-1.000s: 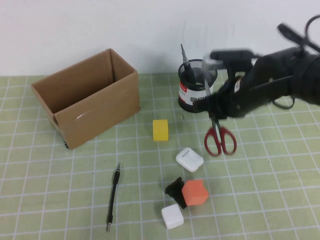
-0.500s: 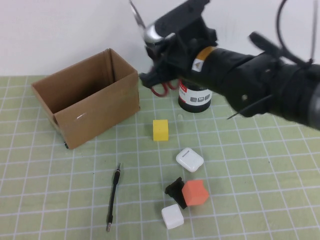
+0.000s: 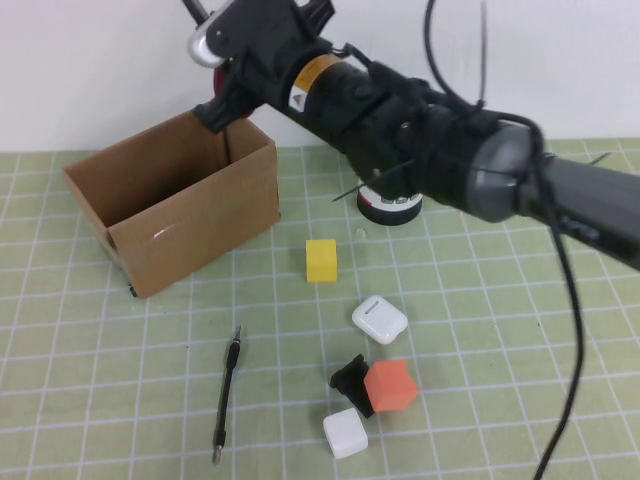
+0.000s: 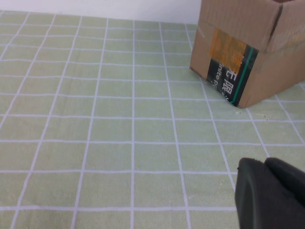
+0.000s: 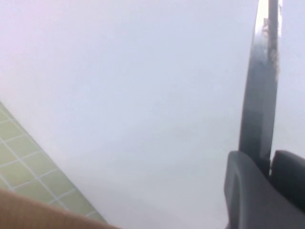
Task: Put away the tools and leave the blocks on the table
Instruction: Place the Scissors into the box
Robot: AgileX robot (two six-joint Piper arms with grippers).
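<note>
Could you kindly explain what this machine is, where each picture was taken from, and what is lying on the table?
It is a two-armed table robot. The raised camera shows the right gripper above the cardboard box, its fingers clamped on the scissors. The other two cameras ride on the wrists. The left gripper is parked, shut, low over the green mat. On the mat lie a pen-like tool, a yellow block, an orange block, two white pieces and a black piece.

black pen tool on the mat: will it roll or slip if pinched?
The pen tool looks thin and round, so it probably rolls if nudged sideways. Lying flat on the mat, it leaves little height to pinch. It looks rigid, likely light.
</note>
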